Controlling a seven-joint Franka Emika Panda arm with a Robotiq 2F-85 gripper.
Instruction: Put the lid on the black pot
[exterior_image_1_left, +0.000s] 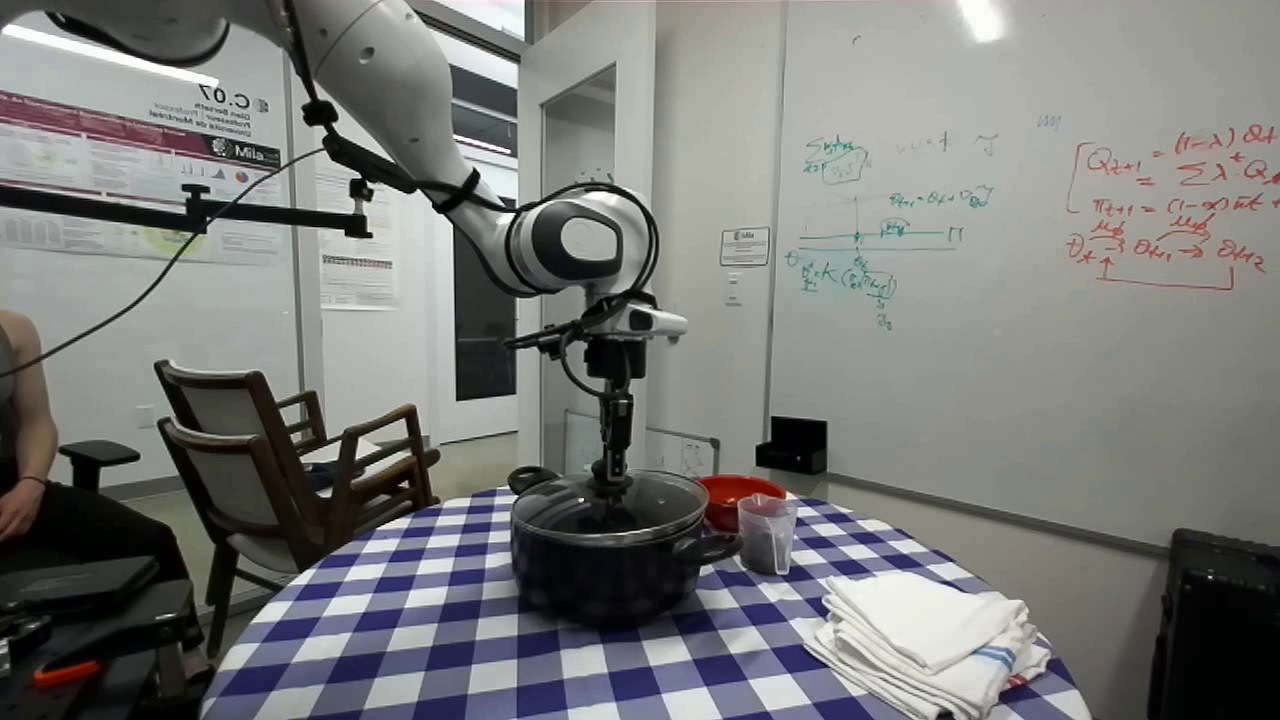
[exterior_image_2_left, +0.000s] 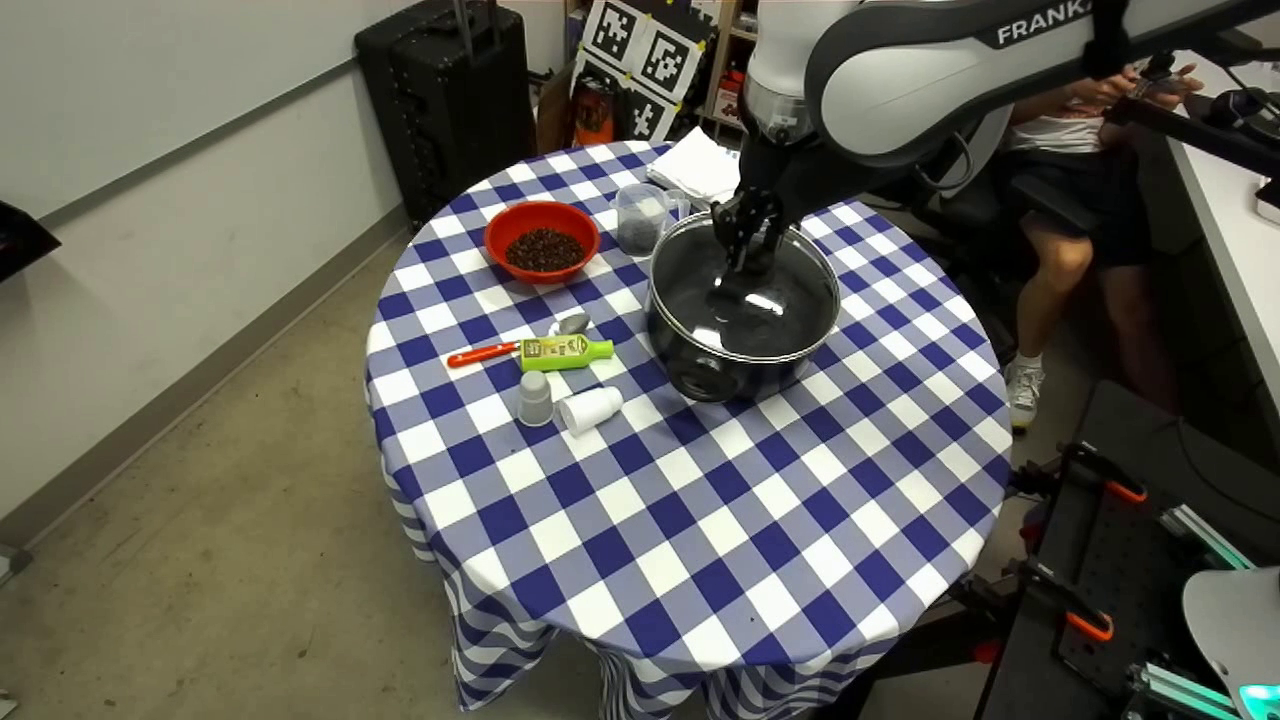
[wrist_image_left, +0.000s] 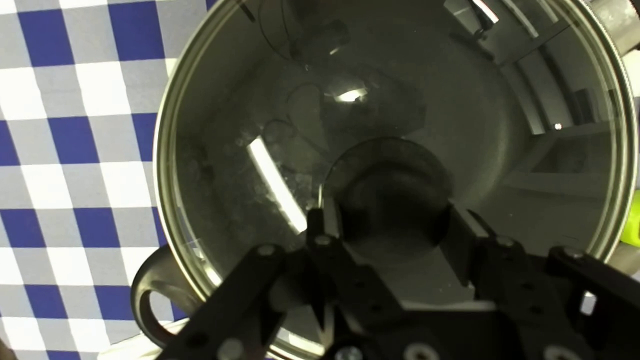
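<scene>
The see-through lid (exterior_image_1_left: 560, 508) lies level on top of the black pot (exterior_image_1_left: 605, 585), its rim lined up with the pot's rim. In an exterior view the lid (exterior_image_2_left: 775, 335) covers the pot (exterior_image_2_left: 668, 343) all round. In the wrist view the lid (wrist_image_left: 235, 115) fills most of the picture, with a pot handle (wrist_image_left: 177, 282) at lower left. My gripper (exterior_image_1_left: 611, 474) points straight down at the lid's centre. In the wrist view its fingers (wrist_image_left: 387, 217) sit on both sides of the dark knob and appear to touch it. It also shows in an exterior view (exterior_image_2_left: 748, 255).
A red bowl (exterior_image_2_left: 545, 274) of dark beans and a clear measuring cup (exterior_image_2_left: 638, 215) stand beside the pot. White folded towels (exterior_image_1_left: 915, 640) lie near the table edge. A green bottle (exterior_image_2_left: 558, 353), a red-handled utensil (exterior_image_2_left: 482, 355) and two small cups (exterior_image_2_left: 592, 410) are on the tablecloth.
</scene>
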